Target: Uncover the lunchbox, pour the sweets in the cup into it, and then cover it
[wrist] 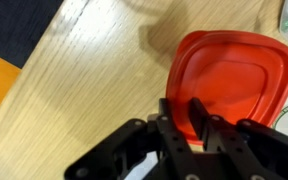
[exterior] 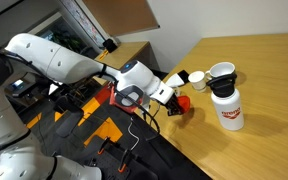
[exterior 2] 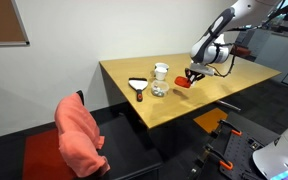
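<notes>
My gripper is shut on the near edge of the lunchbox's flat red lid, one finger above the rim and one below. The lid's shadow falls on the wood beside it, so it looks lifted. In both exterior views the gripper holds the red lid low over the table, near its edge. I can make out the lunchbox's clear body. The small white cup stands just beyond the lid, apart from it. The sweets can be seen.
A larger white mug sits behind the tall white flask with red lettering. A dark and white object lies further along the wooden table. A chair draped in pink cloth stands at the table's corner.
</notes>
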Robot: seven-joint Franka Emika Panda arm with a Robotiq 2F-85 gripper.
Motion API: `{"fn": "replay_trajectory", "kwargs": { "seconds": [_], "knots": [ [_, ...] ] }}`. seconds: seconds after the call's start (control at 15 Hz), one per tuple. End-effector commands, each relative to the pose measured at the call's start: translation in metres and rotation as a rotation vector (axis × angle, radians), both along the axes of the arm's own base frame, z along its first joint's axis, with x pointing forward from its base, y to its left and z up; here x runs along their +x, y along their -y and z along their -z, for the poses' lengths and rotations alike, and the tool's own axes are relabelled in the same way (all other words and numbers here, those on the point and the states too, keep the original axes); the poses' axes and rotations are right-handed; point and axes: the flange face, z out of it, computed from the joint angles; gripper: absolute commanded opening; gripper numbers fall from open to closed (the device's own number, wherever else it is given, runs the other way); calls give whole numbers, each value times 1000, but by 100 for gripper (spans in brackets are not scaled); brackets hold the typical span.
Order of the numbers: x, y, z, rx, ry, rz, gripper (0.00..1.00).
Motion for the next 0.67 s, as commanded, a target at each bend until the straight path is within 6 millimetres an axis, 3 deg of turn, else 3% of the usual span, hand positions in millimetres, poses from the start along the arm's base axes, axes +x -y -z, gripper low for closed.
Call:
{"fn": "replay_trajectory", "kwargs": {
  "seconds": [0.0, 0.6],
  "knots": [
    [-2, -17, -27, -29, 28, -52, 6],
    [38, -54, -52, -48, 28, -215, 6]
  ]
}}
